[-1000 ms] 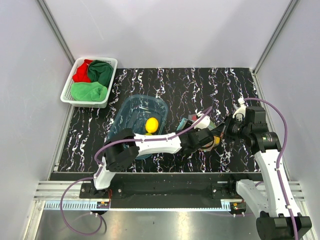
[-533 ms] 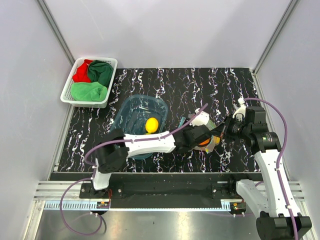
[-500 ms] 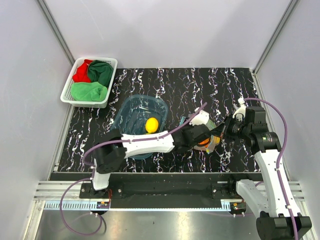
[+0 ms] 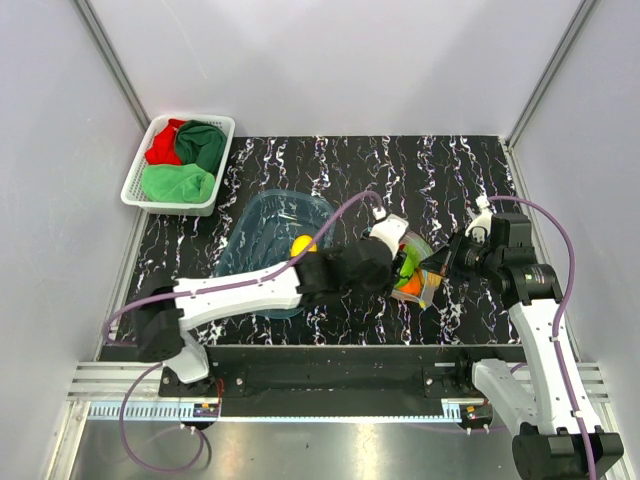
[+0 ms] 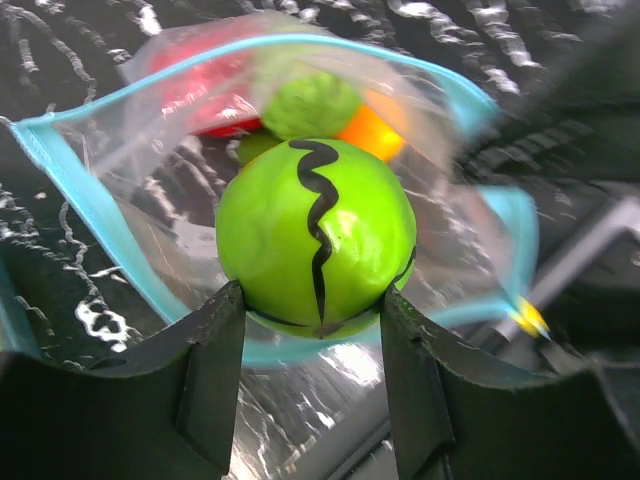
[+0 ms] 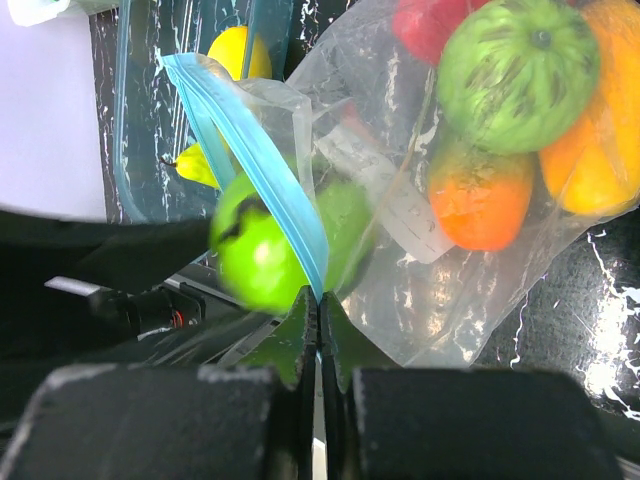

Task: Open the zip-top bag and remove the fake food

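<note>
Clamping a glossy lime-green plastic fruit [image 5: 315, 235] marked with a wavy black line, the left gripper [image 5: 312, 305] has its two black fingers [image 5: 215, 370] pressed against either side of it, right at the gaping mouth of the small clear zip-top bag [image 6: 400, 240] with the teal zip strip. The right gripper [image 6: 318, 300] is pinched tight on that strip at the bag's rim. The bag rests on the black marbled table [image 4: 400, 170] between the two grippers, just right of the translucent blue tub [image 4: 255, 225]. More fake food sits inside it: a striped green one [image 6: 518, 60], an orange one [image 6: 480, 200] and a red one [image 6: 425, 20]. A yellow plastic lemon [image 4: 300, 244] lies in the tub.
</note>
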Controlling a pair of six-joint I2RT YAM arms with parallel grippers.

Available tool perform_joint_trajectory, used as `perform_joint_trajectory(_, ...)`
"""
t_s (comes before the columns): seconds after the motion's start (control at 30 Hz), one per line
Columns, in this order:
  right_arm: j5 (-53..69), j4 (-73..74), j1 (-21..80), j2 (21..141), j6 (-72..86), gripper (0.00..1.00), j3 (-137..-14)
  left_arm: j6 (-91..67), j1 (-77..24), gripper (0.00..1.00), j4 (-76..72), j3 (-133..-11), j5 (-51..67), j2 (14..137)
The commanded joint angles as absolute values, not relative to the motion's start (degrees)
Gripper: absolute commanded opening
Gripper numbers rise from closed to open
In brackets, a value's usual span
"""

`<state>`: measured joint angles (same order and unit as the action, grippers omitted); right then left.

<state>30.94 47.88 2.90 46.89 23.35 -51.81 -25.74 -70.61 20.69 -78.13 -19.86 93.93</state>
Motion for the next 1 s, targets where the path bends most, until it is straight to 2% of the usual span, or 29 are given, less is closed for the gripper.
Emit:
perform_joint_trajectory(0.0,30.9,46.4,3.3,46.5,23.5,0.00,-52.2,-26.0,-70.8,0.00,15.7,-74.5,-12.9,84.7)
perform_joint_trajectory(0.2,30.9,46.3,3.2,46.3,23.6,0.00,-52.1,-24.8,-70.9,0.00,17.4,-67.7,-15.7,72.3)
perform_joint_trajectory(0.4,31.2,46.3,3.2,46.3,23.6,0.00,-52.1,-27.1,-70.3,0.00,28.5,-63.9,-27.1,62.4)
perform_joint_trajectory(0.53,31.3,46.2,3.2,46.2,23.6,0.00,-52.0,-36.5,-66.4,0.00,41.8,-60.0,-34.4,58.8)
perform_joint_trajectory(0.63,31.4,46.2,3.2,46.2,23.6,0.00,-52.0,-43.4,-62.2,0.00,48.4,-57.1,-34.8,56.7)
perform_joint_trajectory(0.97,31.6,46.1,3.3,46.1,23.6,0.00,-51.9,-54.6,-56.2,0.00,51.2,-45.4,-37.5,51.9)
